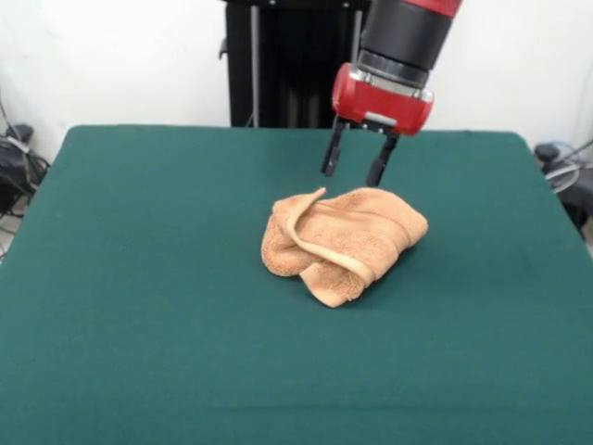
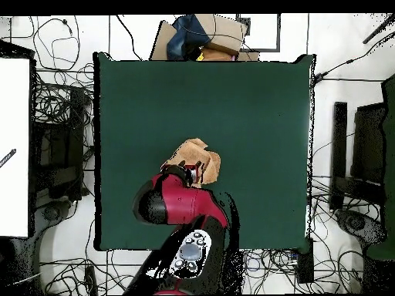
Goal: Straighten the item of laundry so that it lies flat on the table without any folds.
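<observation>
Here, in the front view, the towel (image 1: pixel 341 239) sits in a bunched-up heap near the middle of the green surface (image 1: pixel 139 278). It is peach-orange and fluffy. One long hemmed edge curls up and over the top of the heap, and many folds hide the rest. The red and black arm comes down from above. Its end effector (image 1: pixel 358 159) hangs just above the far edge of the towel. The two dark fingers (image 1: pixel 332 150) are spread apart, with nothing between them. They do not touch the towel.

From overhead, the towel (image 2: pixel 196 159) lies a little toward the robot's side of the surface (image 2: pixel 254 108). The big red arm covers part of the heap on the side closest to the robot. The end effector is partly visible at the tip of the arm in this view.
</observation>
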